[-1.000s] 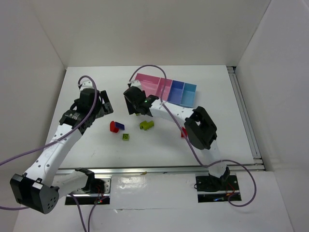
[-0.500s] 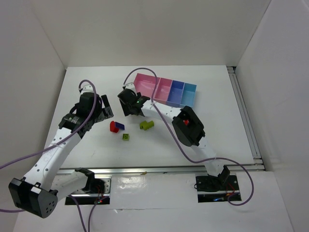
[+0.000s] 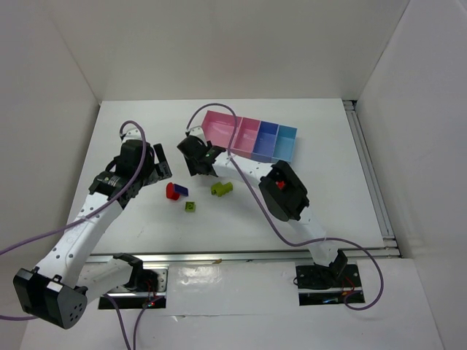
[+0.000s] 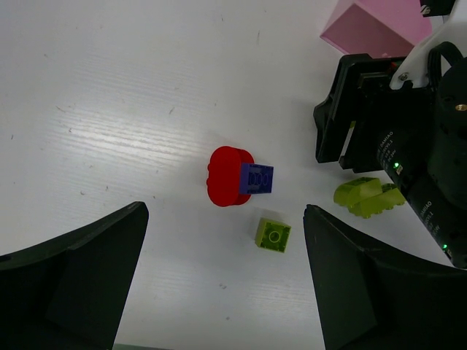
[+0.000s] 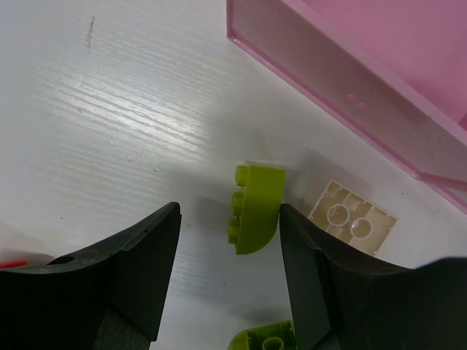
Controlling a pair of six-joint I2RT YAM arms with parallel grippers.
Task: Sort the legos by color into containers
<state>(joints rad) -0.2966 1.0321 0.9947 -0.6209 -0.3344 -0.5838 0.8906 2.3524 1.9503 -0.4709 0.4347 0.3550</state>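
A red lego (image 3: 174, 190) with a dark blue lego (image 3: 182, 191) against it lies left of centre. A small lime-green lego (image 3: 190, 206) and a bigger lime-green lego (image 3: 222, 188) lie nearby. The containers (image 3: 252, 136) stand at the back. My left gripper (image 3: 157, 166) is open and empty; its view shows the red lego (image 4: 228, 176), the blue lego (image 4: 256, 179) and the small lime lego (image 4: 273, 234) ahead of the gripper (image 4: 226, 292). My right gripper (image 5: 230, 251) is open low over a curved lime lego (image 5: 257, 208), which touches the right finger. A cream lego (image 5: 353, 217) lies beside it.
The large pink bin's wall (image 5: 343, 80) is just beyond the right gripper (image 3: 200, 160). Another lime lego (image 5: 266, 339) lies under the right wrist. The right arm's black wrist (image 4: 387, 138) stands close to the lime pair (image 4: 368, 197). White walls enclose the table.
My right gripper has moved a little down, and the right elbow swung left. My left gripper stayed almost still. The legos have not moved.
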